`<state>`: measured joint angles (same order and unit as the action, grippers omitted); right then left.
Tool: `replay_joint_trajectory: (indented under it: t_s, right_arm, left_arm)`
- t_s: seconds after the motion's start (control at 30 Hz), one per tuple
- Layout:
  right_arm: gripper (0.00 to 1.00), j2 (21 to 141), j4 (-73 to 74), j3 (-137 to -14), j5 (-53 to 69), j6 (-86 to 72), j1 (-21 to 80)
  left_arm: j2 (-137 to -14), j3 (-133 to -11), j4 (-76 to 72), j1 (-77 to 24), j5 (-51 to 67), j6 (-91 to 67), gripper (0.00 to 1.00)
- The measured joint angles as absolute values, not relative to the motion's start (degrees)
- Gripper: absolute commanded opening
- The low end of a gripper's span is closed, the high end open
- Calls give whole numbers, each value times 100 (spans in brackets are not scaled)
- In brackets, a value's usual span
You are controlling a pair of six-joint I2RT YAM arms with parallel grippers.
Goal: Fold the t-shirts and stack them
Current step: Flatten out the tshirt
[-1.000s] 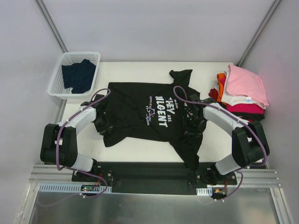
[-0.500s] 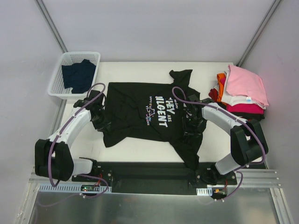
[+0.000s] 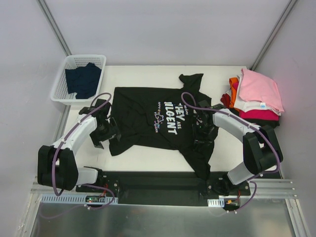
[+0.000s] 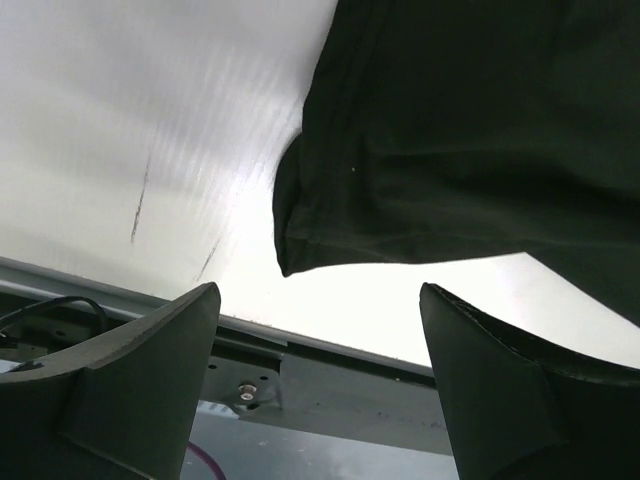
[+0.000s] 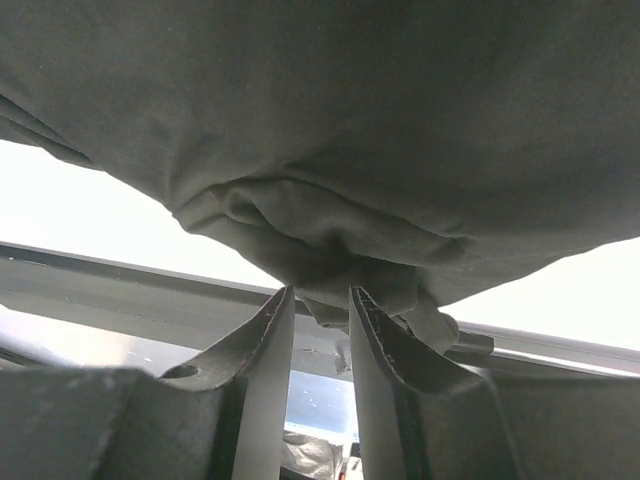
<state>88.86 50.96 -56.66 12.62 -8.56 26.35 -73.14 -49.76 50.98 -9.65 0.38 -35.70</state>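
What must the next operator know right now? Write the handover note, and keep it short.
Left claw: open, empty, beside the left edge of the black t-shirt.
Right claw: slightly open, empty, just above the black t-shirt's cloth at its right side.
Things: black t-shirt lies print-up and unfolded on the table, right side rumpled. Folded stack at far right, pink on top. Navy t-shirt in the white basket.
Done: several tees stacked.
Left: fold and stack the black one, then the navy one.

The black t-shirt [image 3: 140, 111] is matt cloth, the table [image 3: 148, 74] smooth, glossy.
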Motion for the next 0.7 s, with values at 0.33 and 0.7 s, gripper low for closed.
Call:
replay_joint_trajectory:
  t_s: [0.33,0.7]
  right_arm:
    - [31,7738,5280,-5411,1197,-945,2648]
    - [31,7295,5426,-5719,884,-1194,2650]
  left_arm:
    - [-7837,-5253,5002,-965,-196,-3625,79]
    - [-7487,-5483,4731,-963,-480,-3701,79]
